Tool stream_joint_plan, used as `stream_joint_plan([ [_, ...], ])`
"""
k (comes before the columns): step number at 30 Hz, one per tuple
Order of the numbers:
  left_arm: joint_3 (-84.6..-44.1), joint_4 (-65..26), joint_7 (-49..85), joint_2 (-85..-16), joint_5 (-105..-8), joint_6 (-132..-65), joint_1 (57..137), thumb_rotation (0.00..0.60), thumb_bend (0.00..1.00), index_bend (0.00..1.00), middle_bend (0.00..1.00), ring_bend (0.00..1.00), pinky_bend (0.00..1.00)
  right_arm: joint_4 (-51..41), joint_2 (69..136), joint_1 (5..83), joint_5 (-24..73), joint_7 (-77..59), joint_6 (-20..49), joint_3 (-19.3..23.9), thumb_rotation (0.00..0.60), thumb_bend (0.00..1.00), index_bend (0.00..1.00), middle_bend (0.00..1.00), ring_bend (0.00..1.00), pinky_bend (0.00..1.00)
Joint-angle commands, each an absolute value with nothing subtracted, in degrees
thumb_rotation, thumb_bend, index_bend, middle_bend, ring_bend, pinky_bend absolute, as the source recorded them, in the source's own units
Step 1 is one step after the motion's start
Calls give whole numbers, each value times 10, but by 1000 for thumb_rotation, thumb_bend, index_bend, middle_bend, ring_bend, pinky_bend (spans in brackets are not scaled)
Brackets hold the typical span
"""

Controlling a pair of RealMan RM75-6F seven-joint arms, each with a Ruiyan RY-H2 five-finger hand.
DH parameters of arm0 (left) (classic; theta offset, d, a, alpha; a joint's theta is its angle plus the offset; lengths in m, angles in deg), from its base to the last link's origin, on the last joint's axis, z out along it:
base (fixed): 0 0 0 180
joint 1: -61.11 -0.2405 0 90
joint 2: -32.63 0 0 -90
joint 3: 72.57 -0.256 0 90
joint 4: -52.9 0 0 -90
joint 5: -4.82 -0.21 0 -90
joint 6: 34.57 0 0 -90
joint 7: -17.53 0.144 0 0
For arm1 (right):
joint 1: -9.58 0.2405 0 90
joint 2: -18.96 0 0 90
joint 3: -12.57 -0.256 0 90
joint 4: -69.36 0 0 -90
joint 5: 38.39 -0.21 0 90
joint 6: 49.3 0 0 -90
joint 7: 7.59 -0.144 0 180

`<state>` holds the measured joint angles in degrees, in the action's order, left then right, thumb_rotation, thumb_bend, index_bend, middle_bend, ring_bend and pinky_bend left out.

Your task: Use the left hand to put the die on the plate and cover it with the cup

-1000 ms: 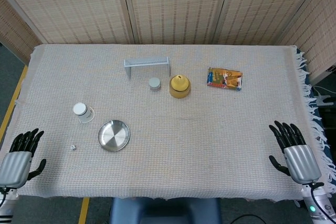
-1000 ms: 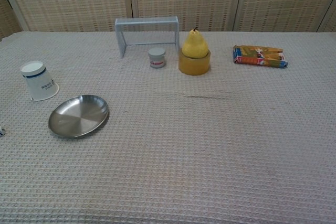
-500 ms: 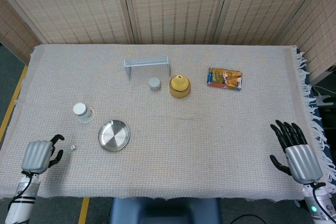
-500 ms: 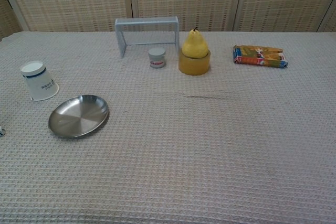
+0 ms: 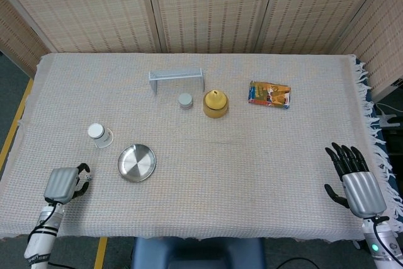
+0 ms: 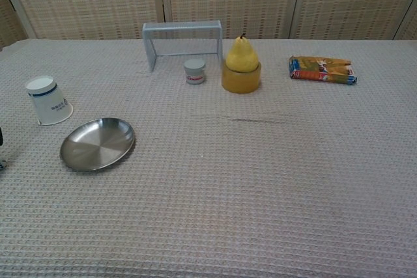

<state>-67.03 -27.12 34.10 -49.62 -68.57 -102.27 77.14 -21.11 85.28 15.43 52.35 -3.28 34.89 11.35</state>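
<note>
Left hand [image 5: 65, 183] at table's [image 5: 252, 174] front-left corner, fingers curled downward.
Grasp unclear; die visible between fingertips and thumb.

Bright, even light — sharp, faintly shadowed.

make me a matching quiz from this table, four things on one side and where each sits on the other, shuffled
Things:
1. cup
2. plate
3. pear
4. snack packet

Places:
A. on a yellow stand mid-table
B. far right, flat on the cloth
C. upside down, left of the plate and further back
D. near left, in front of the cup

Pairs: 1-C, 2-D, 3-A, 4-B
</note>
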Motion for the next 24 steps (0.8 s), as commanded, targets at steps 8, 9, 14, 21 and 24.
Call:
stream_joint_plan([
  [8, -675, -234, 381, -528, -661, -1002, 787, 600, 329, 355, 1000, 867, 996, -212, 852, 156, 516, -29, 343, 112, 600, 189, 0, 0, 0, 0],
  [9, -675, -231, 382, -530, -659, -1000, 788, 600, 328, 354, 1000, 868, 997, -212, 852, 155, 516, -29, 343, 112, 600, 189, 0, 0, 0, 0],
  [14, -673, -205, 392, -545, -653, -1008, 789, 600, 324, 376, 1000, 871, 999, -212, 851, 155, 513, -28, 343, 111, 600, 189, 0, 0, 0, 0],
  [21, -671, -181, 392, -561, -653, -1017, 791, 600, 328, 440, 1000, 881, 1000, -214, 851, 155, 510, -27, 342, 111, 600, 189, 0, 0, 0, 0],
  [24, -671, -174, 386, -566, -652, -1016, 792, 600, 326, 454, 1000, 882, 1000, -215, 850, 155, 509, -26, 341, 110, 600, 189, 0, 0, 0, 0],
])
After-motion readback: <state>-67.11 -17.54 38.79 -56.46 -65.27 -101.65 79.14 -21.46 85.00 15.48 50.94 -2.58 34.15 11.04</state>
